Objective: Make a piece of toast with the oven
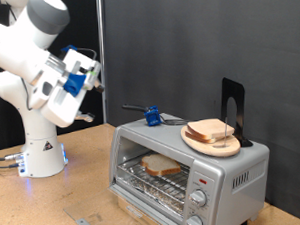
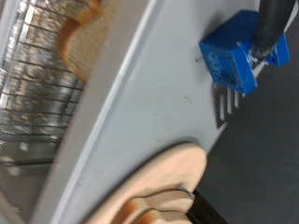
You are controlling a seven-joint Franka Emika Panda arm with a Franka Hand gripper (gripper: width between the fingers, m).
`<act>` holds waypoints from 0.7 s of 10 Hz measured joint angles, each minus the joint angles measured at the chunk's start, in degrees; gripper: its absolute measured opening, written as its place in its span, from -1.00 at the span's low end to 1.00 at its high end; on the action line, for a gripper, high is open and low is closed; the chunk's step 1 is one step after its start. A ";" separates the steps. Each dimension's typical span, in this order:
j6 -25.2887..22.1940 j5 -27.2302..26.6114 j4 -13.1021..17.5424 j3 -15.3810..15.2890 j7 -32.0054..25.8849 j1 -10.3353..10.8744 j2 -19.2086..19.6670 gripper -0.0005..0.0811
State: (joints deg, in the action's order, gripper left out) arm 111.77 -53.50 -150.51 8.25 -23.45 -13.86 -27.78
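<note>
The oven (image 1: pixel 208 178) is a small silver toaster oven at the exterior view's lower right, its door folded down. A slice of toast (image 1: pixel 160 165) lies on the wire rack inside; it also shows in the wrist view (image 2: pixel 79 35) on the rack. My gripper (image 1: pixel 86 70) hangs in the air to the upper left of the oven, well clear of it, with its fingers apart and nothing between them. The gripper does not show in the wrist view, which looks down on the oven's grey top (image 2: pixel 140 103).
A round wooden plate (image 1: pixel 230 147) with bread slices (image 1: pixel 207 130) sits on the oven top, also in the wrist view (image 2: pixel 173 173). A black-handled utensil with a blue block on it lies on the oven top. A black stand (image 1: pixel 233 107) rises behind the plate. The robot base (image 1: pixel 42 152) stands on the wooden table.
</note>
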 joint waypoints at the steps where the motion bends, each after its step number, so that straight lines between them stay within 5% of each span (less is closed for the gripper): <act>1: -1.03 2.09 0.29 1.47 -0.59 -1.04 0.03 0.99; 4: -2.70 4.58 0.73 3.53 -4.27 -1.86 0.35 0.99; 7: -2.75 0.88 1.11 4.64 9.91 -3.12 1.15 0.99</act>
State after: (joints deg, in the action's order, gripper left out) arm 109.02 -52.62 -149.40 12.90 -13.54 -16.98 -26.63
